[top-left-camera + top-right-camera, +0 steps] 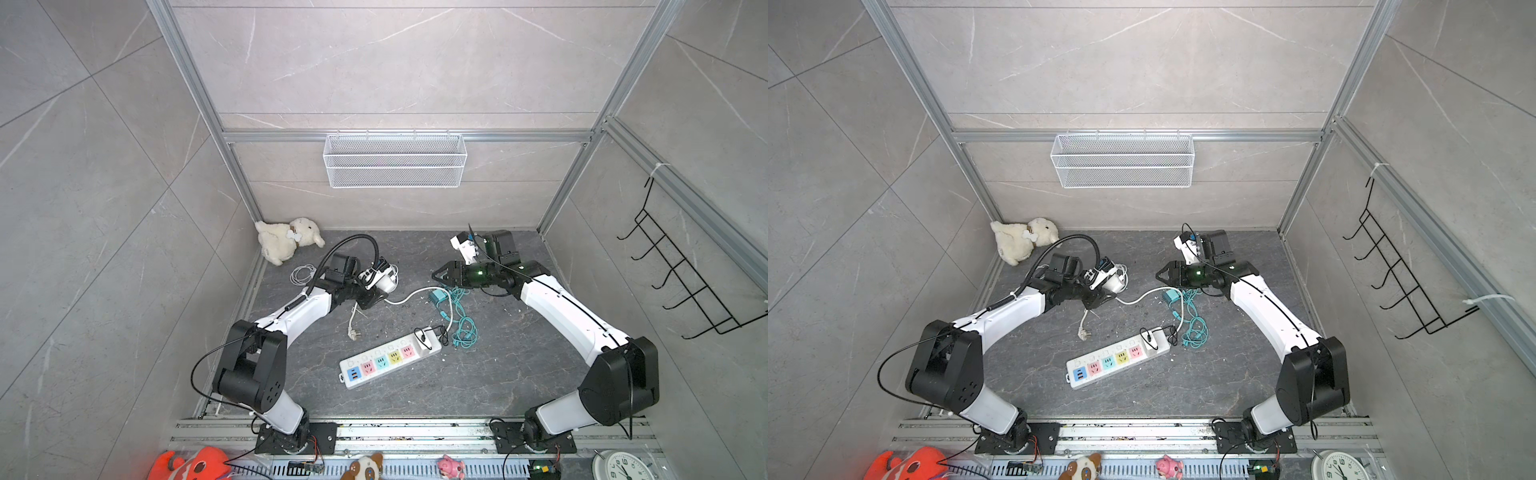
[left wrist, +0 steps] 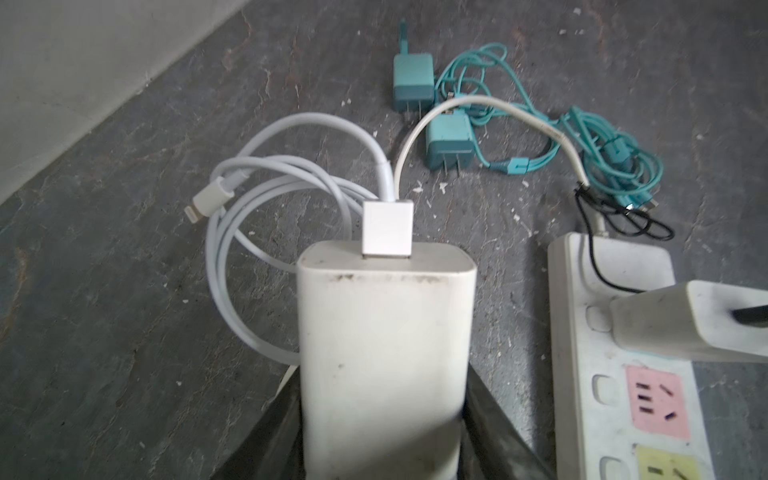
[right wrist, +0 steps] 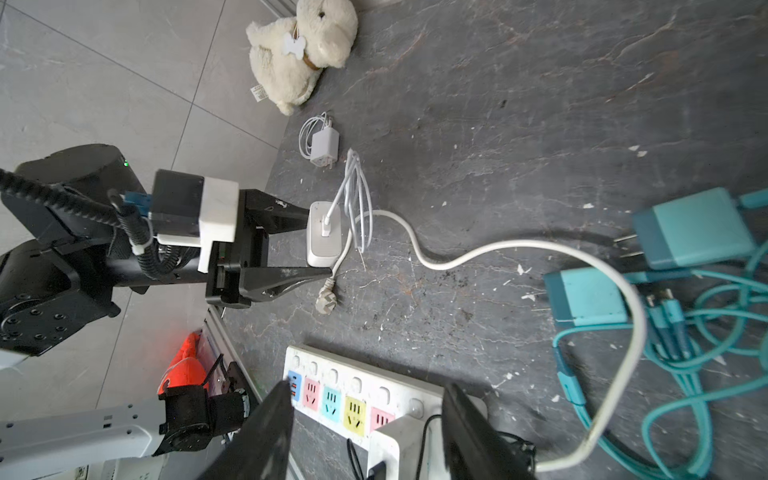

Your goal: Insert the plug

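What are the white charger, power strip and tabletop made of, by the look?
White charger: smooth moulded plastic with a satin finish and rounded edges, grey scuffs.
Power strip: white hard plastic with a slight sheen, pastel socket faces, grubby.
Tabletop: dark veined slate, or a printed imitation; matte, flecked with light debris.

We see a dark stone worktop (image 1: 498,374) carrying a power strip (image 1: 388,360) near centre, teal chargers (image 1: 437,296) beyond it, and a plush dog (image 1: 289,239) far left.

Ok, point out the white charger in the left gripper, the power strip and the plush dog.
white charger (image 2: 386,353): left wrist view, middle of its body.
power strip (image 1: 395,356): in a top view, on its yellow socket.
plush dog (image 1: 274,244): in a top view, on its body.
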